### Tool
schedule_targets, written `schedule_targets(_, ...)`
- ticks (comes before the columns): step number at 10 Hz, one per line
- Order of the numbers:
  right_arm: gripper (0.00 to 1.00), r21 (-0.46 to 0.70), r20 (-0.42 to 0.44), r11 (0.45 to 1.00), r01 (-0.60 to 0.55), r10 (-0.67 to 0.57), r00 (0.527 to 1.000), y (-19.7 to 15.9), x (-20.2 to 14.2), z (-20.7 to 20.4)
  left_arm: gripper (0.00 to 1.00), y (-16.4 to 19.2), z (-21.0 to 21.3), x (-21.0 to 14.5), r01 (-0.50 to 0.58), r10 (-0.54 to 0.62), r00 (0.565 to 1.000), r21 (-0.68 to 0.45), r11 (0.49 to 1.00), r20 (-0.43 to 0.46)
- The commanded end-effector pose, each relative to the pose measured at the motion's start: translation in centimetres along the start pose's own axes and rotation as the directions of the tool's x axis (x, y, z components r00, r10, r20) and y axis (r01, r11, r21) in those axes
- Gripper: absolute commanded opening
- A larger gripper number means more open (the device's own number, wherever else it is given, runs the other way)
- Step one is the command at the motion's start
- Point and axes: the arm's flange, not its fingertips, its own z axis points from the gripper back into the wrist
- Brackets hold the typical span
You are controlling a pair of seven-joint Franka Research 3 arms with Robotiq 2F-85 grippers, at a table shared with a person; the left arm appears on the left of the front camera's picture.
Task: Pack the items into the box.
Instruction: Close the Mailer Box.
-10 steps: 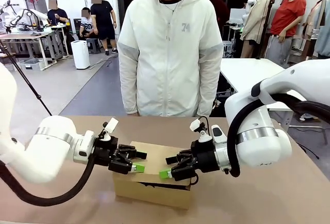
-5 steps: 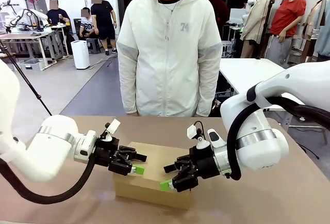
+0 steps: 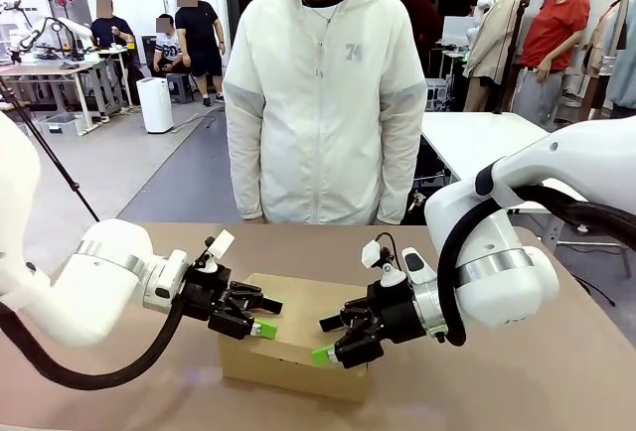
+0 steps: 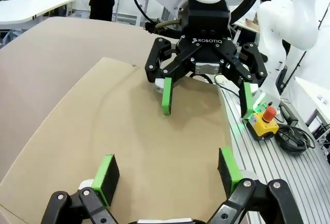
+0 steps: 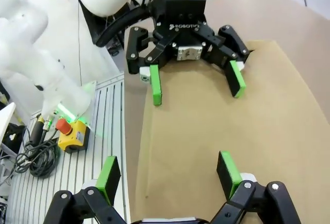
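Box on tabletop, lid flap down, contents hidden. Left hand and right hand facing across lid, fingers spread wide, gripping nothing. Packing apparently finished; perhaps pressing lid shut left.

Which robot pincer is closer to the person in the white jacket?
Neither by much. Both pincers hang open over the closed box, facing each other. The left pincer sits slightly farther up the lid toward the person than the right pincer.
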Motion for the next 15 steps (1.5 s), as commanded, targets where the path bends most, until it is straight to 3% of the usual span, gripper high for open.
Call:
schedule_targets(1, 1.0, 0.004, 0.116, 0.999, -0.032, 0.031, 0.993, 0.1, 0.0, 1.3, 1.0, -1.3, 2.0, 0.9, 0.043, -0.045, 0.997, 0.029, 0.999, 0.068)
schedule_targets(2, 1.0, 0.005, 0.191, 1.0, 0.003, -0.004, 0.982, 0.3, 0.8, 2.8, 1.0, -2.6, 4.0, 2.7, 0.068, -0.077, 0.983, 0.061, 0.996, 0.168)
schedule_targets(4, 1.0, 0.085, 0.24, 0.988, 0.129, -0.146, 0.96, 0.1, 2.2, 7.5, 1.0, -5.2, 8.7, 5.4, 0.014, -0.045, 0.954, 0.108, 0.994, 0.296)
schedule_targets(5, 1.0, 0.154, 0.229, 0.95, 0.273, -0.303, 0.925, -0.5, 2.9, 10.1, 1.0, -5.9, 11.1, 6.0, -0.081, 0.045, 0.943, 0.095, 0.992, 0.33)
schedule_targets(6, 1.0, 0.269, 0.183, 0.875, 0.403, -0.457, 0.87, -1.0, 3.5, 12.9, 1.0, -6.2, 14.0, 6.4, -0.263, 0.218, 0.909, 0.08, 0.962, 0.356)
schedule_targets(7, 1.0, 0.317, 0.112, 0.778, 0.543, -0.599, 0.793, -1.7, 3.5, 16.5, 1.0, -6.5, 16.9, 6.3, -0.429, 0.38, 0.849, 0.061, 0.901, 0.366)
schedule_targets(8, 1.0, 0.406, 0.071, 0.695, 0.593, -0.671, 0.738, -1.8, 3.2, 19.7, 1.0, -7.0, 21.0, 5.9, -0.638, 0.585, 0.709, 0.005, 0.77, 0.395)
schedule_targets(9, 1.0, 0.416, 0.078, 0.655, 0.631, -0.717, 0.692, -1.8, 2.8, 22.5, 1.0, -7.7, 24.0, 5.6, -0.772, 0.686, 0.567, 0.003, 0.636, 0.456)
schedule_targets(11, 1.0, 0.385, 0.131, 0.537, 0.751, -0.837, 0.531, -2.1, 0.2, 28.9, 1.0, -9.3, 27.5, 4.0, -0.922, 0.846, 0.378, 0.073, 0.38, 0.375)
schedule_targets(12, 1.0, 0.354, 0.205, 0.521, 0.777, -0.854, 0.479, -2.3, -1.8, 31.4, 1.0, -9.8, 29.1, 3.3, -0.938, 0.863, 0.337, 0.056, 0.342, 0.375)
schedule_targets(13, 1.0, 0.324, 0.237, 0.535, 0.781, -0.845, 0.48, -2.7, -2.9, 32.0, 1.0, -9.7, 30.0, 2.9, -0.929, 0.828, 0.331, 0.005, 0.369, 0.453)
schedule_targets(14, 1.0, 0.228, 0.25, 0.56, 0.796, -0.824, 0.508, -4.0, -3.4, 30.8, 1.0, -8.4, 29.0, 1.9, -0.885, 0.787, 0.452, 0.105, 0.453, 0.42)
schedule_targets(15, 1.0, 0.35, 0.217, 0.541, 0.765, -0.841, 0.496, -2.6, -2.8, 32.3, 1.0, -8.4, 29.0, 1.9, -0.885, 0.787, 0.452, 0.105, 0.453, 0.42)
